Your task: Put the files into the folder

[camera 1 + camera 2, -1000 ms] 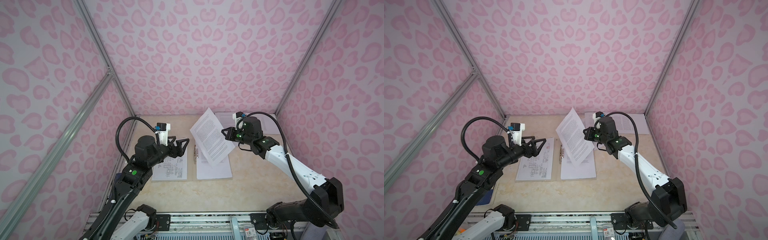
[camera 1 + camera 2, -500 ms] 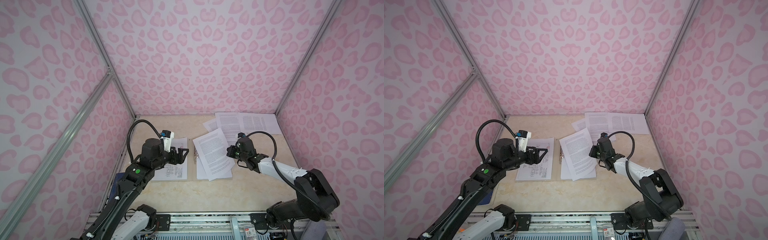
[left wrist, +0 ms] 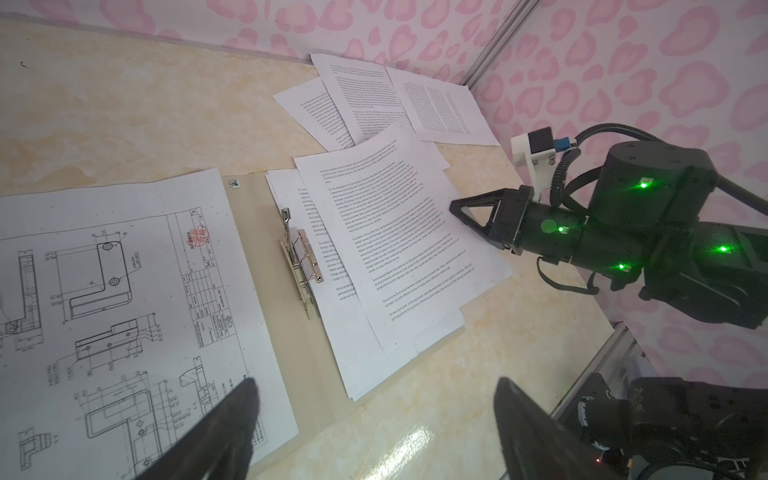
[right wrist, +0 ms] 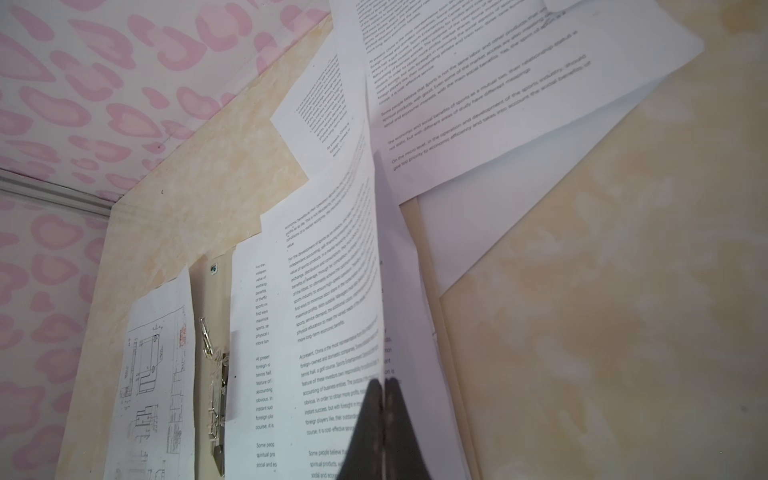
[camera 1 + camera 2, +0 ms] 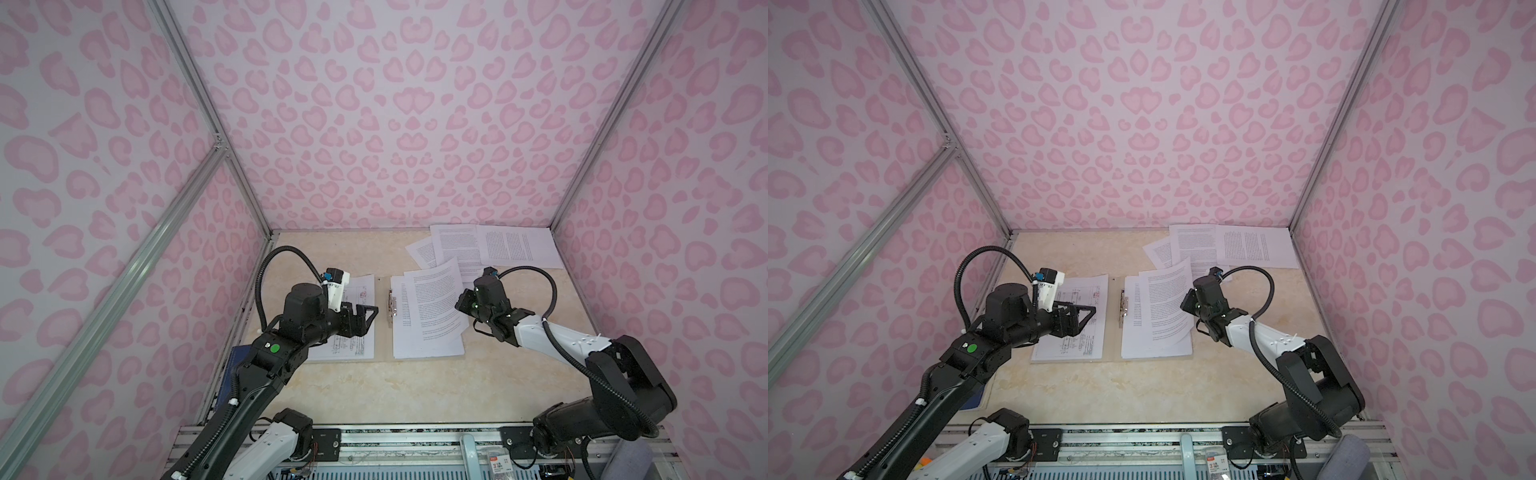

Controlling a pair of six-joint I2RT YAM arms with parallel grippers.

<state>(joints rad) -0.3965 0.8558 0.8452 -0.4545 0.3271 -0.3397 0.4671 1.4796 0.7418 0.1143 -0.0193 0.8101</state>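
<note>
While my right gripper [image 4: 383,384] pinches printed sheet [image 5: 436,299] laid in folder [image 3: 264,249], left gripper [image 3: 374,382] hangs spread over drawing [image 3: 124,270]; placing step in hand, next: let go, withdraw without dragging paper.

Dark blue book [image 5: 229,376] at beige tabletop's [image 5: 415,386] left edge, pink-patterned walls [image 5: 395,124]

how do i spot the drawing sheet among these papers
Find the open beige folder mid-table, metal clip at its spine. The drawing sheet lies on its left leaf, below the left gripper. It alone bears line drawings and a red stamp; the other sheets show text.
</note>
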